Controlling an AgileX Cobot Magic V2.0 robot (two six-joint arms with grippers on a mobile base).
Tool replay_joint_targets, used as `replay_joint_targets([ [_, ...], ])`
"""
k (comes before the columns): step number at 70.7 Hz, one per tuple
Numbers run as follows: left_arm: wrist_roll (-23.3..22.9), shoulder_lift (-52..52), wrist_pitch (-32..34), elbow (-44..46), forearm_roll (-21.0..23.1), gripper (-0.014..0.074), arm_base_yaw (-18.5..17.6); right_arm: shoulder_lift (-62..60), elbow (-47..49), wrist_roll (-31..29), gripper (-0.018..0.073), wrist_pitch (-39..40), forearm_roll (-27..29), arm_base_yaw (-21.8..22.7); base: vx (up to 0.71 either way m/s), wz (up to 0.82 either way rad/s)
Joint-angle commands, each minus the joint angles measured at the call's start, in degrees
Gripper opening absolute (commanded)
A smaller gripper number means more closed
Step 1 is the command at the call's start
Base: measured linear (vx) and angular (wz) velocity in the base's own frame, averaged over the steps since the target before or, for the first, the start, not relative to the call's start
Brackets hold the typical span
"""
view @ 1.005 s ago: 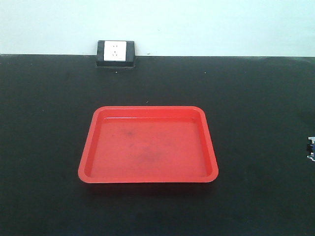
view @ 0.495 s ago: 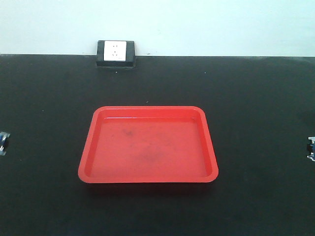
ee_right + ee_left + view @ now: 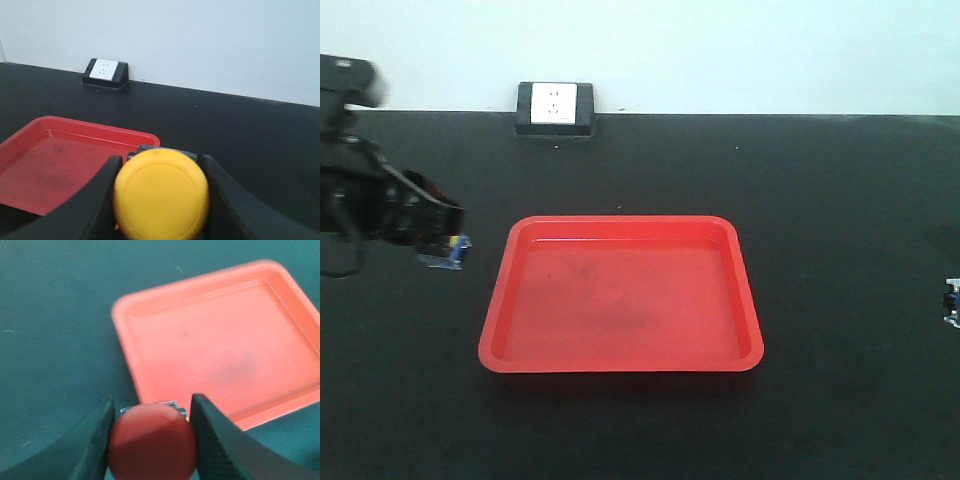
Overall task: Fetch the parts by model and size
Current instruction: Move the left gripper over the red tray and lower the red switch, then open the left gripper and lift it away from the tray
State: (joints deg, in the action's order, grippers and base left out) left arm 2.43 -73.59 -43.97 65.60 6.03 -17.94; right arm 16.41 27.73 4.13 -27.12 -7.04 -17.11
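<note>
Just off the left edge of the red tray [image 3: 492, 335], the red switch [image 3: 150, 455] is pinched between the jaws of the left gripper [image 3: 151, 432], cap toward the wrist camera and base leading, probably so it can be stood on the tray floor. The yellow switch [image 3: 161, 200] is clamped likewise in the right gripper [image 3: 159, 172], kept well off the tray's right side, likely awaiting its turn. Nothing is seen in the tray yet. A matte black table [image 3: 840, 200] is noted. A pale wall [image 3: 740, 50] stands behind it, and a white socket [image 3: 555, 104] in a dark housing is set at the table's back edge.
</note>
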Motion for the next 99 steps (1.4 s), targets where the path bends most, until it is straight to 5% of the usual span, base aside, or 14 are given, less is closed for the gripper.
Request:
replay_joint_targets([
  [1, 0.1, -3.2, 5.0, 3.6, 1.0, 0.0000, -2.6, 0.9, 1.5, -0.4, -0.0005, 4.9, -0.6, 0.0, 0.00, 0.00],
  [20, -2.9, -15.1, 7.8, 8.5, 1.0, 0.0001, -6.5, 0.9, 1.5, -0.4, -0.0005, 4.9, -0.6, 0.0, 0.00, 0.00],
  [67, -2.8, -34.6, 8.6, 18.3, 0.9, 0.0050, -6.5, 0.9, 1.5, -0.4, -0.0005, 4.9, -0.6, 0.0, 0.00, 0.00],
  [79, -2.4, -35.7, 8.6, 18.3, 0.9, 0.0151, -6.5, 0.9, 1.5, -0.4, -0.0005, 4.9, -0.6, 0.0, 0.00, 0.00],
  [99, -2.4, -35.5, 6.6, 18.3, 0.5, 0.0470, -6.5, 0.9, 1.5, -0.4, -0.0005, 4.9, -0.6, 0.0, 0.00, 0.00],
])
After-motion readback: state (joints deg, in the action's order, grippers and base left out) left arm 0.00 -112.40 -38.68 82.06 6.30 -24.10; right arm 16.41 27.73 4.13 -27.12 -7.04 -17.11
